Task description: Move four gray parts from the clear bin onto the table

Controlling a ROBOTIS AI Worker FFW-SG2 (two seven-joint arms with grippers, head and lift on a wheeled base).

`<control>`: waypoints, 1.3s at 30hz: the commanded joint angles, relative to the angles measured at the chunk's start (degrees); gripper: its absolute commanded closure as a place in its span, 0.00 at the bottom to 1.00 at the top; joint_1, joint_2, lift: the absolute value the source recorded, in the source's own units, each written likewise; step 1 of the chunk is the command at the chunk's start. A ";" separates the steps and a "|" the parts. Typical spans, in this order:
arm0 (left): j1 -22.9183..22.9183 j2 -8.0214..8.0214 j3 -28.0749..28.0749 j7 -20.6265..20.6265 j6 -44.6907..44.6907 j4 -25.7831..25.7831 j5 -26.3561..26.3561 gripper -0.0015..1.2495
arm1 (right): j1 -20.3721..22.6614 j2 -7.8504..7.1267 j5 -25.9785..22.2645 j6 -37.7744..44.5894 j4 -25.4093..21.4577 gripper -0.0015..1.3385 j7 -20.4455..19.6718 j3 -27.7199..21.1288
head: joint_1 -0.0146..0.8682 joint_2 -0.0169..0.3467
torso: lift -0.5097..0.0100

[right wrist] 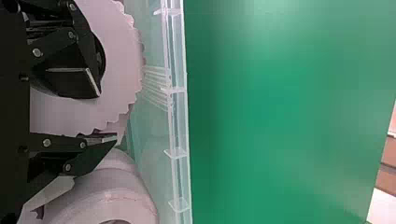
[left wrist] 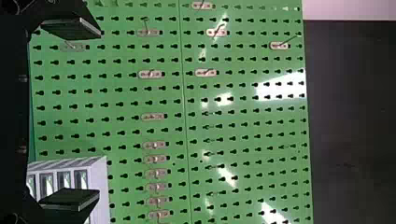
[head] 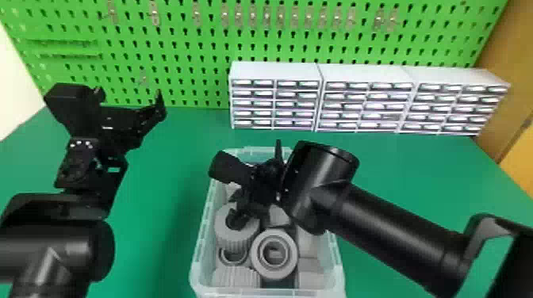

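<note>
The clear bin (head: 338, 269) stands on the green table and holds several gray parts. My right gripper (head: 250, 216) is inside it, over a toothed gray part (head: 237, 237); a round gray part with a wide hole (head: 292, 253) lies beside that one. In the right wrist view my right gripper (right wrist: 108, 115) is open, one finger over the toothed part's face (right wrist: 122, 70) by its dark hole, the other just outside its teeth. Whether they touch it, I cannot tell. My left gripper (head: 129, 96) is held open above the table's left side; its own wrist view shows the gripper (left wrist: 99, 112) with nothing between its fingers.
White drawer cabinets (head: 273, 71) line the back of the table (head: 166, 166), in front of a green pegboard (head: 178, 51) with metal hooks. The bin's rim (right wrist: 180, 121) runs close to the right gripper. The right forearm crosses the bin's right side.
</note>
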 commanded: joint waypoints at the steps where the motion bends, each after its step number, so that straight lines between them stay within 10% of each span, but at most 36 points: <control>1: 0.22 -0.05 0.12 0.00 0.00 -0.09 0.00 0.07 | 1.43 0.00 4.60 0.55 -3.27 0.84 0.00 -3.92 | 0.79 0.12 | 0.89; 39: 1.72 -0.05 1.09 0.00 0.70 -1.32 0.09 0.07 | 22.88 -2.46 30.35 18.48 -37.64 0.84 0.00 -38.46 | 0.79 0.12 | 0.89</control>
